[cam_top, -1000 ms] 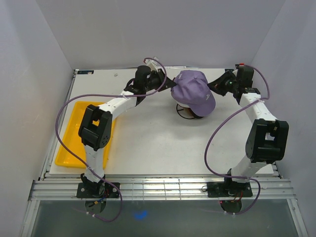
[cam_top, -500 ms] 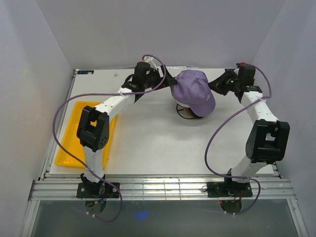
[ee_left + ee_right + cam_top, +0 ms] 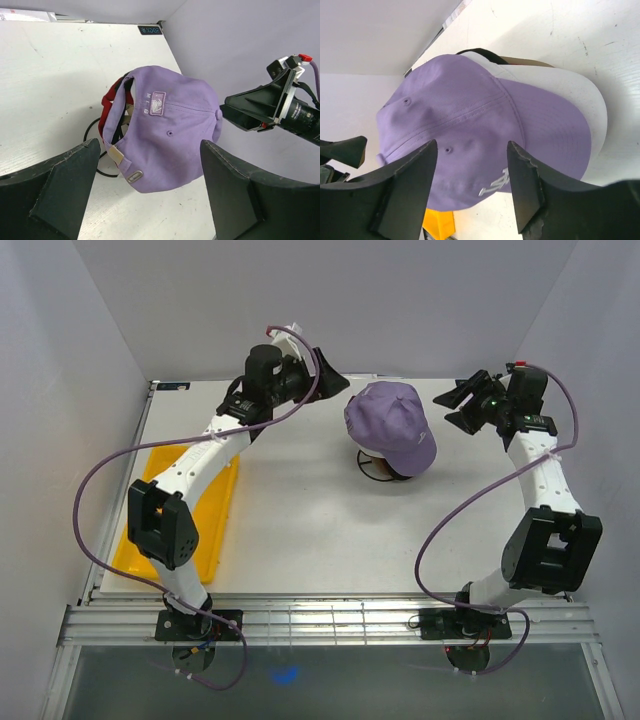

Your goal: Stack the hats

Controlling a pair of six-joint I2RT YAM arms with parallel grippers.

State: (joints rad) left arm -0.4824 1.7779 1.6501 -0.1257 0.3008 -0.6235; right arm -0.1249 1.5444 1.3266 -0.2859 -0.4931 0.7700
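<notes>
Twice over, gripping nothing. Hovering the left pincer released, jaws spread wide, near the left rear of the lavender cap and apart from it. Hanging the right pincer likewise released, jaws parted, off the cap's right side and clear of the fabric. Facing one pincer toward the other across the crown, as seen from the left wrist. Topping a stack at the far middle of the desk with the lavender cap, brim pointing toward the near right, white lettering showing on the front. Showing a red cap peeking out at the back opening, and a white brim jutting from beneath the lavender brim. Resting the stack over a black wire stand, loops showing at the base. Lying along the desk's left edge, well apart from the caps: a yellow tray.
</notes>
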